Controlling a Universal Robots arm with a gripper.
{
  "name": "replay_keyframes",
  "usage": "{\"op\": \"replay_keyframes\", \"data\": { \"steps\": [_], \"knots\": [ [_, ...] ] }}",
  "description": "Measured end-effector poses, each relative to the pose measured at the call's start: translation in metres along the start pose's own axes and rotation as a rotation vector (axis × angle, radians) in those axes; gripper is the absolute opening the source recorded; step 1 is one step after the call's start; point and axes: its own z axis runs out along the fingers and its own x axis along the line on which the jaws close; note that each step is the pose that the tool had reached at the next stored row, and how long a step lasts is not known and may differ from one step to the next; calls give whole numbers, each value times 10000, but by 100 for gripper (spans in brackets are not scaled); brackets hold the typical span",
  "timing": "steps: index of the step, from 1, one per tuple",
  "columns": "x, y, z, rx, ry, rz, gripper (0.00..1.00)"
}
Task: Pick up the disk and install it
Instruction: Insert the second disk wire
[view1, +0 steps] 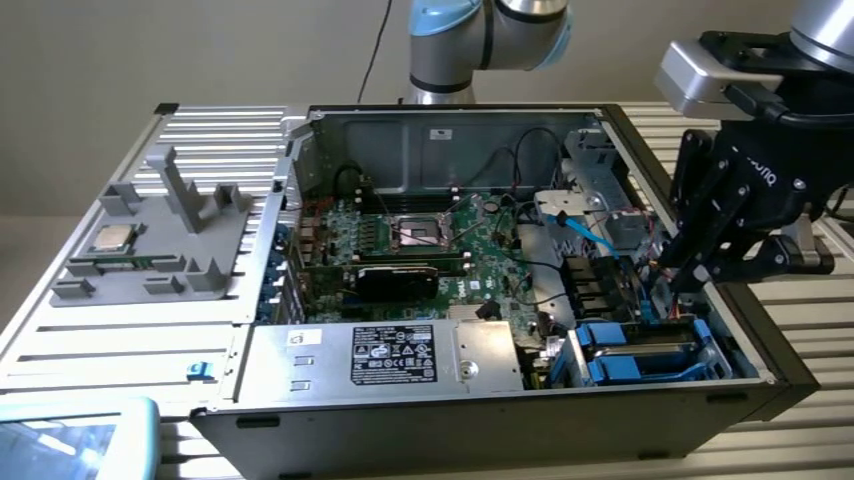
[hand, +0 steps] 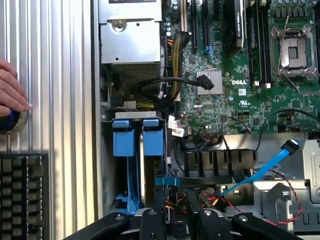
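Closest to the lens we see the black two-fingered gripper (hand: 172, 220), its jaws partly closed near the disk (hand: 152, 170), a flat silver-grey drive in a bright blue plastic carrier. The disk stands on edge in the drive bay, beside another blue carrier (hand: 123, 137). From outside, the gripper (view1: 701, 275) hangs over the open grey computer case (view1: 441, 440).

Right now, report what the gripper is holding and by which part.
It cannot be told. The gripper hangs over the drive bay with a blue carrier edge right at its tip, but whether it grips that edge does not show.
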Motion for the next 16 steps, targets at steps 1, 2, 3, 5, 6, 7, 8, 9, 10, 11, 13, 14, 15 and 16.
{"op": "replay_keyframes", "data": {
  "steps": [1, 2, 3, 5, 6, 7, 8, 9, 10, 11, 13, 14, 15, 16],
  "knots": [
    [-10, 1, 2, 0, -2, 0, 30],
    [-18, 1, 1, -1, -3, 0, 30],
    [-18, 1, 1, -6, -21, -1, 30],
    [-19, 1, 0, -10, -75, -3, 30],
    [-19, 1, 0, -12, -101, -5, 30],
    [-18, 1, 1, -13, -128, -6, 30],
    [-19, 1, 1, -15, -154, -8, 30],
    [-19, 1, 1, -16, -183, -9, 30],
    [-19, 1, 1, -17, -209, -10, 30],
    [-18, 1, 1, -19, -234, -11, 30],
    [-19, 1, 1, -22, -290, -14, 30],
    [-18, 1, 2, -23, -318, -15, 30],
    [-18, 1, 1, -24, -344, -16, 30],
    [-19, 1, 1, -26, -370, -17, 30]
  ]
}}
